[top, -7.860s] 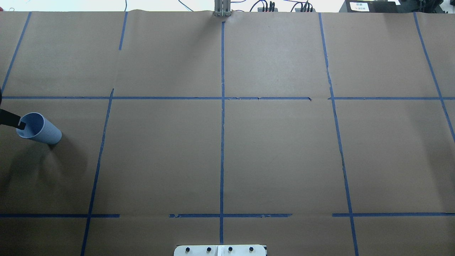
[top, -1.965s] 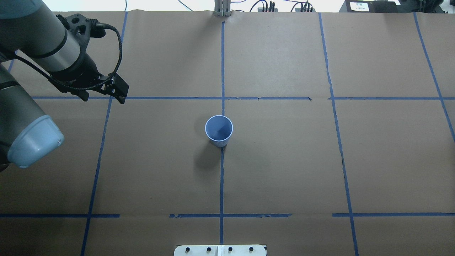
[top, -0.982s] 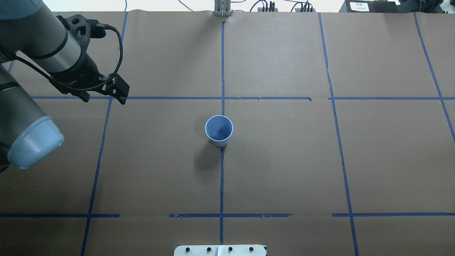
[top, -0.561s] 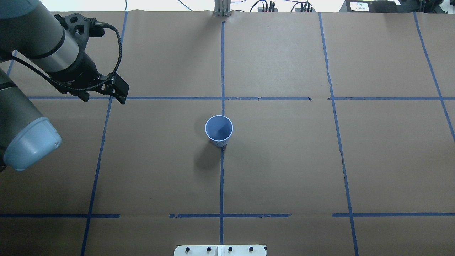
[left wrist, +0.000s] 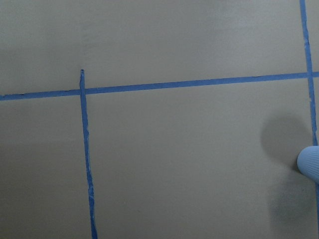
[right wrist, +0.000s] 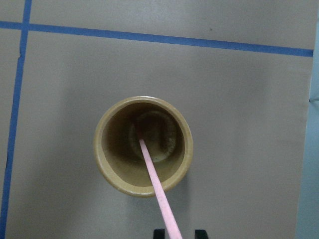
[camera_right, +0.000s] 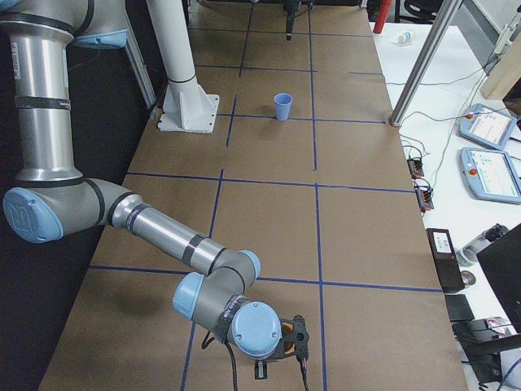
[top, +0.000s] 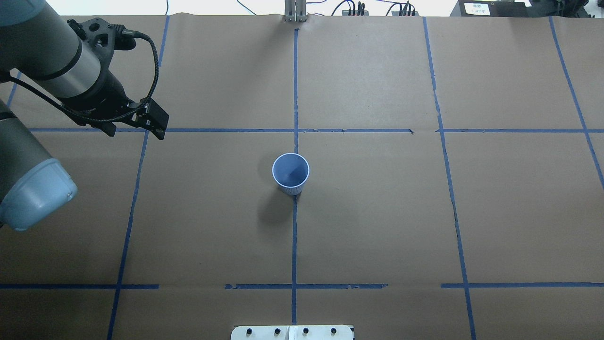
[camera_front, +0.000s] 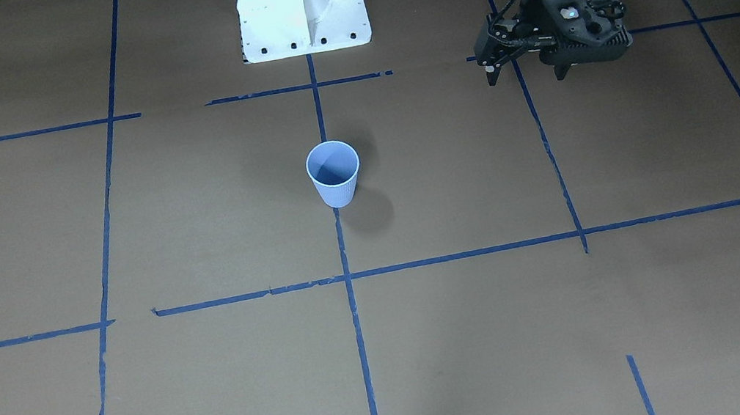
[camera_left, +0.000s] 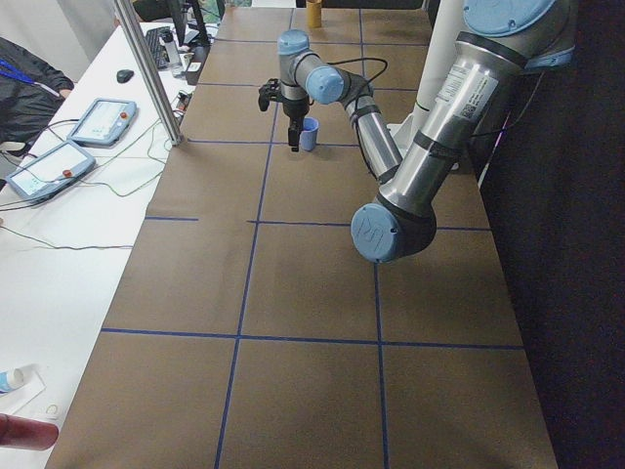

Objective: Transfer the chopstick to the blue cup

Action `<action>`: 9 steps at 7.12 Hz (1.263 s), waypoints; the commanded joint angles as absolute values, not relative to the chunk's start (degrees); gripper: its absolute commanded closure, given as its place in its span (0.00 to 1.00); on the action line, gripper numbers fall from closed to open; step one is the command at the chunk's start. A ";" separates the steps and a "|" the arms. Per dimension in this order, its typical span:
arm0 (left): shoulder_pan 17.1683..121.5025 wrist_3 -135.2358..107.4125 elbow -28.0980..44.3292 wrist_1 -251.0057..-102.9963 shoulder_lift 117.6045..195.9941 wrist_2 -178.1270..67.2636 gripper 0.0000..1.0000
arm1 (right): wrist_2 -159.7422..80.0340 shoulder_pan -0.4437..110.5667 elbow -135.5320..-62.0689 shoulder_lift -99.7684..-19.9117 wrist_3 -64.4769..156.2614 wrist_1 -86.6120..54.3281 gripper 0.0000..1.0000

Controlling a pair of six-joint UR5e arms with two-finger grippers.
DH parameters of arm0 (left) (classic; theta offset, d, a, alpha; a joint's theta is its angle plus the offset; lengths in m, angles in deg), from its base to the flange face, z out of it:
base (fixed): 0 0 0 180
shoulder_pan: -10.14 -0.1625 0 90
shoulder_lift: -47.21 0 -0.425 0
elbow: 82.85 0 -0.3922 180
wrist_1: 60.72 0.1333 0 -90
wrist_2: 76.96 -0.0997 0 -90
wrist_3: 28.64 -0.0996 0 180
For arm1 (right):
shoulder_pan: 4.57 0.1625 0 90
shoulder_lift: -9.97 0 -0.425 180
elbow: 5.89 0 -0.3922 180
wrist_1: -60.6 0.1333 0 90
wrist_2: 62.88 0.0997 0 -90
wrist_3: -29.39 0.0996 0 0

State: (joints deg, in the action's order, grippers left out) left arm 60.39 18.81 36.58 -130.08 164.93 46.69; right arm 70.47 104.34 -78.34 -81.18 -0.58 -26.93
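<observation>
The blue cup (top: 290, 173) stands upright and empty on the centre tape line, also in the front view (camera_front: 334, 172). My left gripper (top: 136, 132) hangs open and empty well to the cup's left, also seen in the front view (camera_front: 523, 72). The pink chopstick (right wrist: 154, 186) leans in an olive-brown cup (right wrist: 143, 152), seen in the right wrist view and at the top edge of the left view. My right gripper (right wrist: 178, 232) is above that cup, closing. One fingertip shows on each side of the stick's upper end, and the gap between them is wider than the stick.
Brown paper with blue tape lines covers the table (top: 377, 212). The robot's white base (camera_front: 300, 3) is at the near edge. The right arm's elbow and wrist (camera_right: 244, 326) sit low at the table's right end. Devices and cables lie on the side bench (camera_right: 488, 163).
The blue cup went from the far left, held at its rim, to standing free at the centre. In the last second the left arm's elbow has drifted left; its gripper has barely moved.
</observation>
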 commanded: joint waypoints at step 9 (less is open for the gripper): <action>60.24 18.82 37.64 -130.07 164.45 46.70 0.00 | 70.01 104.41 -78.58 -80.82 0.30 -26.93 0.70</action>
